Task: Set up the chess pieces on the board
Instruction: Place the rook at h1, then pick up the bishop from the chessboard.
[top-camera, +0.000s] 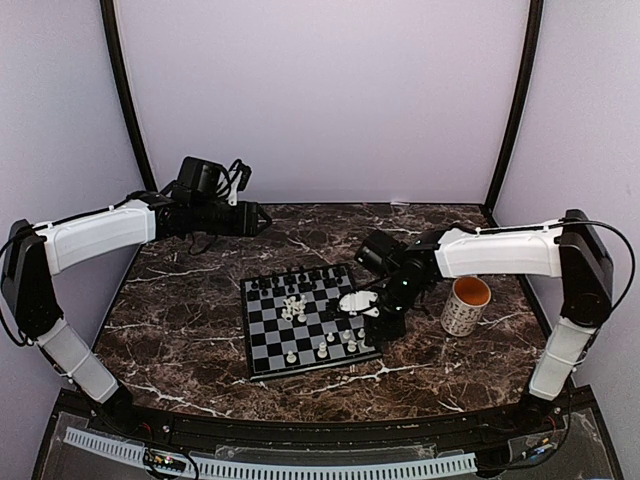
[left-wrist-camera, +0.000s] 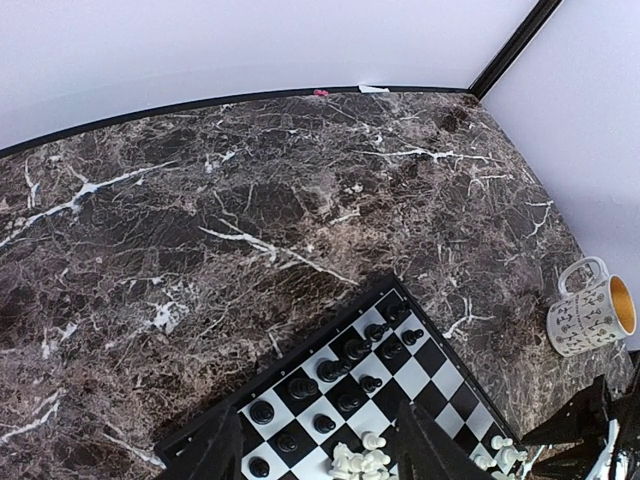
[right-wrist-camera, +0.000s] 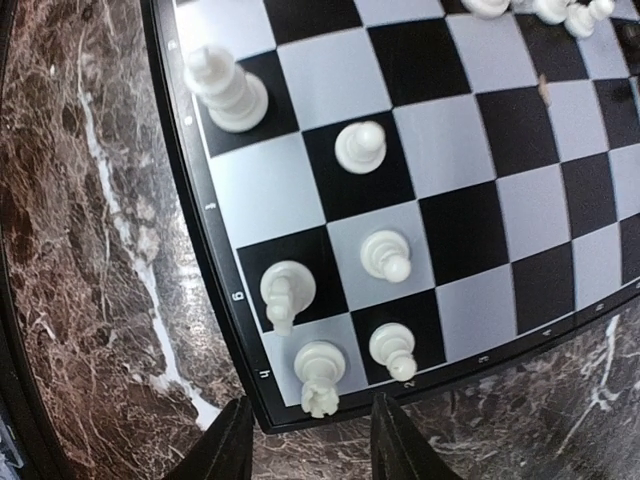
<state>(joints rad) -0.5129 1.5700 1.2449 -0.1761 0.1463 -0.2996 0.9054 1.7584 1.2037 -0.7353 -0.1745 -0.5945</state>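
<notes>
The board (top-camera: 262, 345) lies mid-table. Black chess pieces (top-camera: 295, 280) line its far edge in two rows, also seen in the left wrist view (left-wrist-camera: 330, 370). A heap of white pieces (top-camera: 293, 305) lies near the middle (left-wrist-camera: 362, 462). Several white pieces (right-wrist-camera: 385, 255) stand near the right corner. My right gripper (right-wrist-camera: 310, 450) hovers open over that corner (top-camera: 381, 328), and a white rook (right-wrist-camera: 320, 375) stands free on the corner square just ahead of its fingertips. My left gripper (top-camera: 264, 218) hangs open and empty high above the table's far left, its fingers (left-wrist-camera: 215, 450) framing the board.
A white patterned mug (top-camera: 466, 305) with an orange inside stands right of the board, close to my right arm; it also shows in the left wrist view (left-wrist-camera: 590, 315). Dark marble table (top-camera: 170, 330) surrounds the board, with walls at the back and sides.
</notes>
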